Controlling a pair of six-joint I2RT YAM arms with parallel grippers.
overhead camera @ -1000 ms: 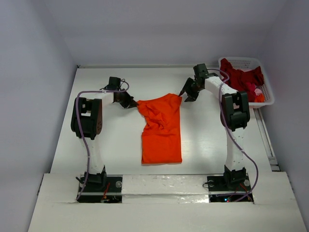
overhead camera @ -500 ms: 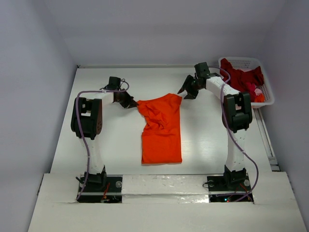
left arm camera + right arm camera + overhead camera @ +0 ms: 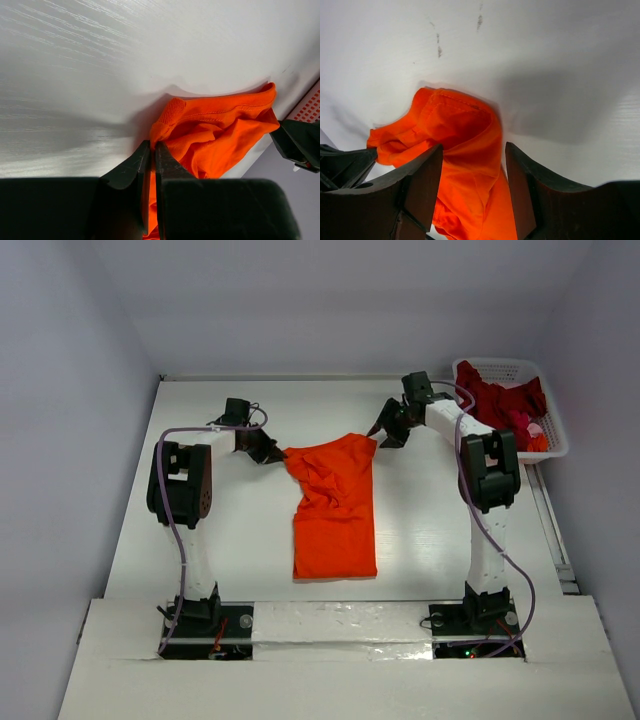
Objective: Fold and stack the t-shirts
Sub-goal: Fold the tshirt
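The orange t-shirt [image 3: 335, 505] lies on the table, narrow at the front and bunched at its far end. My left gripper [image 3: 272, 453] is shut on the shirt's far left corner; in the left wrist view the gripper [image 3: 152, 145] pinches orange cloth [image 3: 220, 135] between its tips. My right gripper [image 3: 386, 432] stands open at the far right corner. In the right wrist view its fingertips [image 3: 472, 147] straddle a fold of the shirt [image 3: 465, 125] without clamping it. Dark red t-shirts [image 3: 505, 400] are heaped in the basket.
The white latticed basket [image 3: 500, 364] stands at the table's back right corner, close behind the right arm. Something small and pink-orange [image 3: 535, 435] lies at the basket's near end. The back wall runs just behind both grippers.
The right gripper has edged slightly toward the back of the table, still open. The left gripper and the orange shirt have stayed as they were.
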